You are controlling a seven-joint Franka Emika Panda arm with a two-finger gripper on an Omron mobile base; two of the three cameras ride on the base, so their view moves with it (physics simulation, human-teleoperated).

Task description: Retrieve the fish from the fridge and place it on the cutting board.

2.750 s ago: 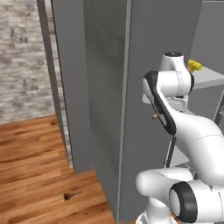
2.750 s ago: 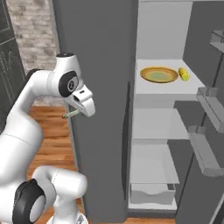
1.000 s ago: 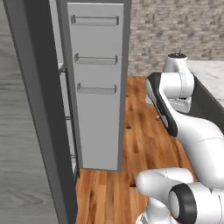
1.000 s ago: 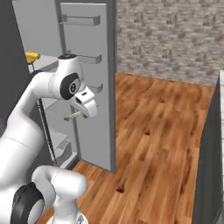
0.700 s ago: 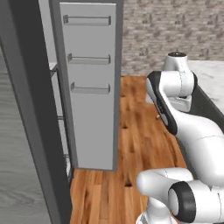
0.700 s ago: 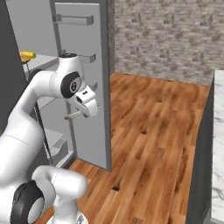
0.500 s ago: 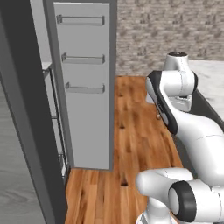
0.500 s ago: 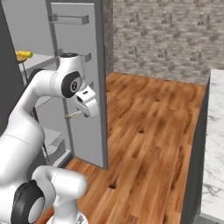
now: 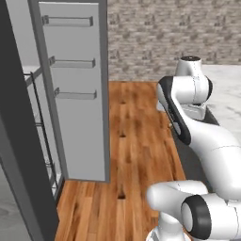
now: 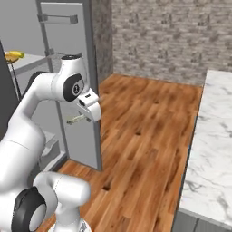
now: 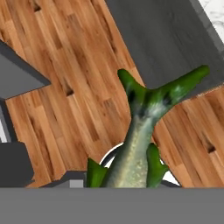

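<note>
My gripper (image 10: 84, 116) is shut on the fish (image 10: 75, 119), a small slender pale-green thing held out at chest height in front of the fridge door. In the hand view the fish (image 11: 140, 131) rises from the bottom edge, its forked green tail spread over wooden floor and a dark cabinet front. The fridge (image 9: 77, 99) stands open at the left, its door lined with rail racks (image 9: 75, 94). Its door also shows behind my arm in the right base view (image 10: 68, 41). The cutting board is out of view.
A white marble counter (image 10: 210, 149) runs along the right over dark cabinets. Wooden floor (image 10: 140, 131) lies between it and the fridge. A brick wall (image 9: 155, 37) closes the back. A yellow thing (image 10: 13, 55) sits on a fridge shelf.
Both base views have swung right, away from the fridge; its door has slid to the left and the marble counter has come in. My gripper keeps the fish.
</note>
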